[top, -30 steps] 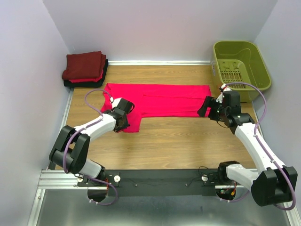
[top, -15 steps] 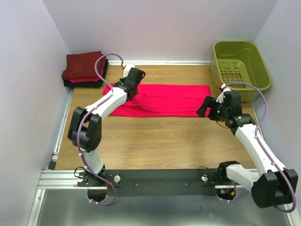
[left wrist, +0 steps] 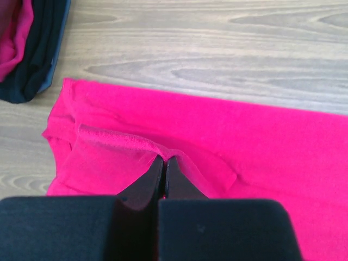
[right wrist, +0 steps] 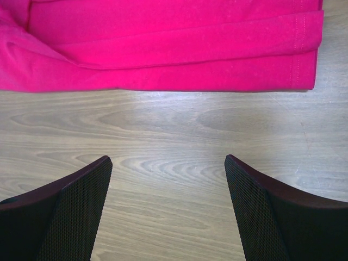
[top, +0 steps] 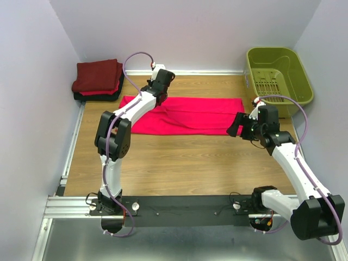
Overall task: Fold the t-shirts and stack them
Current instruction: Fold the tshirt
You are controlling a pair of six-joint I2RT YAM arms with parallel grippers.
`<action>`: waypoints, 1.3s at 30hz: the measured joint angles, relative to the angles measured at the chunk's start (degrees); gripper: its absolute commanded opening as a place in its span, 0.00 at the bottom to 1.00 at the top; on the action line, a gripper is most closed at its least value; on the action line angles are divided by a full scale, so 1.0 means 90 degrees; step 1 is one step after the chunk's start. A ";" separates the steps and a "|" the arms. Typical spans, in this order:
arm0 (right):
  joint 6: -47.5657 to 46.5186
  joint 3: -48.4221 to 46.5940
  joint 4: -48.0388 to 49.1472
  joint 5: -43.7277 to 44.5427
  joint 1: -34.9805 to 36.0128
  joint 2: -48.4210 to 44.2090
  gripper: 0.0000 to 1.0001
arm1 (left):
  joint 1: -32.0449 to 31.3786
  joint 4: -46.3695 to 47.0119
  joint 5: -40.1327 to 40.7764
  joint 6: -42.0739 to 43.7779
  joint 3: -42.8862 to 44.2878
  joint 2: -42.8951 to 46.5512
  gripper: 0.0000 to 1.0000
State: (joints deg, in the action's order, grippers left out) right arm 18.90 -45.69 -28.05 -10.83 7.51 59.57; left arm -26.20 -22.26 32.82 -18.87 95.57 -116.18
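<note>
Left wrist view: left gripper (left wrist: 165, 162) pinched closed on raised fold of pink-red t-shirt (left wrist: 261, 136); right wrist view: right gripper (right wrist: 167, 158) spread wide, empty, over wooden surface (right wrist: 163, 125).

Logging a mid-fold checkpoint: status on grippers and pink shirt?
Left gripper shut on pink shirt, pinching a fold. Right gripper open, just off the hem. Nothing in the way.
</note>
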 measured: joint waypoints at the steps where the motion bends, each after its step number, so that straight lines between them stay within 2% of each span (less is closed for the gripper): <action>1: -0.0015 0.0000 -0.0005 0.0000 0.0000 0.0017 0.91 | 0.0010 0.0024 0.0010 0.0015 0.0049 -0.0049 0.01; 6: -0.0078 -0.0012 -0.0036 -0.0005 0.0000 0.0194 0.91 | 0.0102 0.0114 0.0022 0.0017 0.0138 -0.0291 0.10; 8: -0.0112 -0.0024 -0.0036 -0.0041 0.0000 0.0301 0.91 | 0.0153 0.0151 0.0027 -0.0012 0.0170 -0.0389 0.21; 9: -0.0129 -0.0044 -0.0046 -0.0068 0.0000 0.0369 0.91 | 0.0221 0.0151 0.0024 -0.0044 0.0202 -0.0517 0.34; 12: -0.0209 -0.0136 -0.0063 -0.0158 0.0000 0.0597 0.91 | 0.0333 0.0143 0.0022 -0.0131 0.0214 -0.0653 0.59; 13: -0.0233 -0.0185 -0.0078 -0.0202 0.0005 0.0678 0.91 | 0.0372 0.0131 0.0019 -0.0165 0.0214 -0.0668 0.70; 15: -0.0279 -0.0347 -0.0087 -0.0248 0.0044 0.0906 0.91 | 0.0432 0.0146 0.0015 -0.0204 0.0214 -0.0648 0.78; 19: -0.0372 -0.0748 -0.0036 -0.0279 0.0299 0.1443 0.91 | 0.0537 0.0148 -0.0027 -0.0328 0.0053 -0.0384 0.79; 23: -0.0517 -0.1192 0.0044 -0.0250 0.0755 0.2091 0.91 | 0.0641 0.0182 -0.0202 -0.0546 -0.0678 0.0566 0.78; 29: -0.0903 -0.2045 0.0168 -0.0049 0.1486 0.3196 0.91 | 0.1290 0.0600 -0.0600 -0.0920 -0.2480 0.2297 0.65; 33: -0.1231 -0.2676 0.0221 0.0328 0.2042 0.3944 0.91 | 0.1834 0.0763 -0.0777 -0.1008 -0.3371 0.2424 0.60; 39: -0.1676 -0.3310 0.0250 0.0855 0.2467 0.4860 0.91 | 0.2047 0.0804 -0.0942 -0.1003 -0.3954 0.2166 0.57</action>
State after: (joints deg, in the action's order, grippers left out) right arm 3.81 -75.48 -25.80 -3.14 29.71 103.31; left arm -7.77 -15.03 24.34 -27.90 59.99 -96.68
